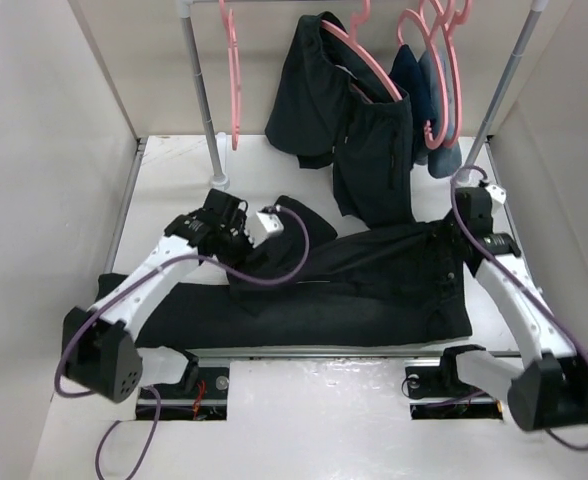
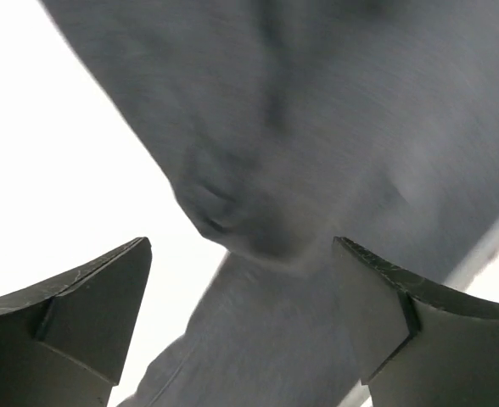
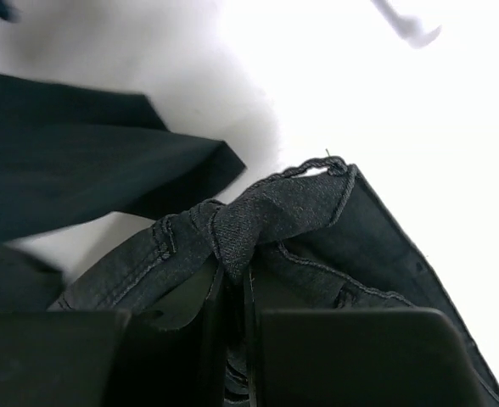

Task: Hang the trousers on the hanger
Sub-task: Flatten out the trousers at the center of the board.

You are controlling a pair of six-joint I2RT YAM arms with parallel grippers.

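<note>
At table [image 1: 174,180] edge, right hand [image 3: 237,284] pinching trousers [image 3: 305,203]

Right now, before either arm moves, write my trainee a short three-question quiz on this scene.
1. True or false: the trousers already hang on a hanger.
2. Which arm's fingers are shut on the trousers' cloth? A) left B) right C) both
3. Fill in: the empty pink hanger hangs at the ___ side of the rack.

Key
1. False: they lie on the table with one end held up.
2. B: the right fingers pinch an edge of the cloth; the left fingers stand open over it.
3. left
</note>
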